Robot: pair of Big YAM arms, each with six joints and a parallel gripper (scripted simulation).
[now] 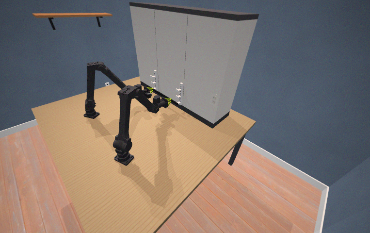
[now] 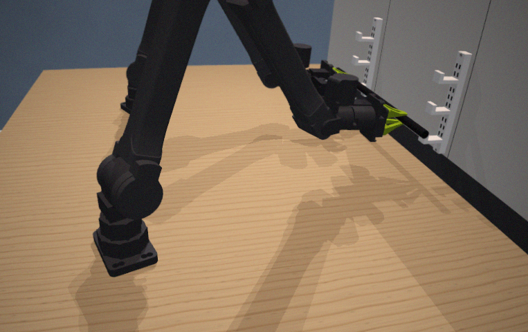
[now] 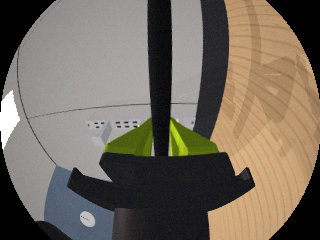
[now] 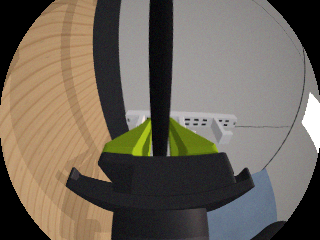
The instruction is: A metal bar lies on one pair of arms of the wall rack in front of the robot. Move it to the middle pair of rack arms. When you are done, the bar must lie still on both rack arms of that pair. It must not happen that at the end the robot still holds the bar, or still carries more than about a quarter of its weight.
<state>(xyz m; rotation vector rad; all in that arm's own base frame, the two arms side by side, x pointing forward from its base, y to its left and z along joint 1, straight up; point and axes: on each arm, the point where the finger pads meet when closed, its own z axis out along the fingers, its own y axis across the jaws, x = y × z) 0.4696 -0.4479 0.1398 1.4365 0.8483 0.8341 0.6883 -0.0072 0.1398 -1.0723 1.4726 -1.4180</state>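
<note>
The dark metal bar [image 2: 415, 125] [image 3: 160, 60] [image 4: 161, 60] is held level in front of the rack. My left gripper [image 1: 152, 90] [image 3: 161, 121] is shut on it towards the far end. My right gripper [image 1: 169, 101] [image 2: 400, 118] [image 4: 160, 121] is shut on it towards the near end. In the exterior view, the bar's near end overlaps the tip of the near lowest rack arm [image 2: 433, 140]; contact cannot be told. The near middle arm [image 1: 178, 96] [image 2: 440, 110] and far middle arm [image 1: 153, 82] [image 2: 362, 63] are bare. The far lowest arm is mostly hidden.
The near top arm [image 2: 446, 78] and far top arm [image 2: 365, 39] are bare above the middle pair. The uprights stand against the grey cabinet [image 1: 207, 57], with its dark base strip [image 2: 493, 209] below. The wooden table [image 1: 94, 184] lies under both arms.
</note>
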